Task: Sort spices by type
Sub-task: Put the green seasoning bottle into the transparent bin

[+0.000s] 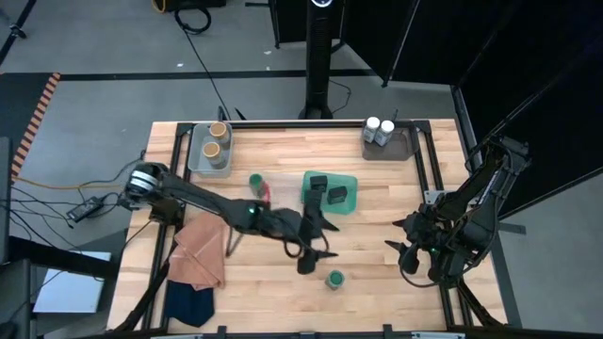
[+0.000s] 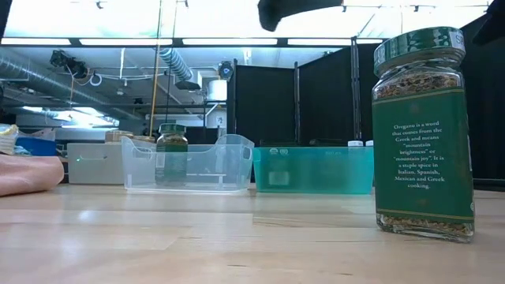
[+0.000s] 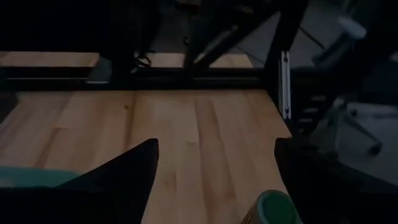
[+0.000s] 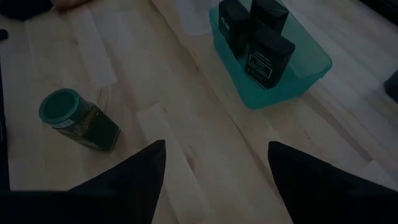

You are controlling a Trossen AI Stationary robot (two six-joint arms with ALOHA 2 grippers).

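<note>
A green-lidded oregano jar [image 1: 334, 280] stands upright on its base on the bare wood near the table's front; it also shows in the low view [image 2: 424, 134] and the right wrist view [image 4: 78, 119]. My left gripper [image 1: 318, 256] hovers open and empty just to the far left of it, with the jar's lid [image 3: 277, 208] beside one finger. My right gripper [image 1: 400, 247] is open and empty to the jar's right, pointing toward the teal tray [image 4: 311, 68]. Three dark tins [image 4: 267, 53] stand in that tray. A second green-lidded jar [image 1: 255, 181] stands in a clear tray [image 2: 189, 164].
A grey tray [image 1: 196, 158] with two tan-lidded jars sits at the far left. Another grey tray [image 1: 403, 149] with two white-lidded jars sits at the far right. An orange cloth [image 1: 198, 252] and a navy cloth [image 1: 188, 303] lie at the near left. Bare wood lies between the grippers.
</note>
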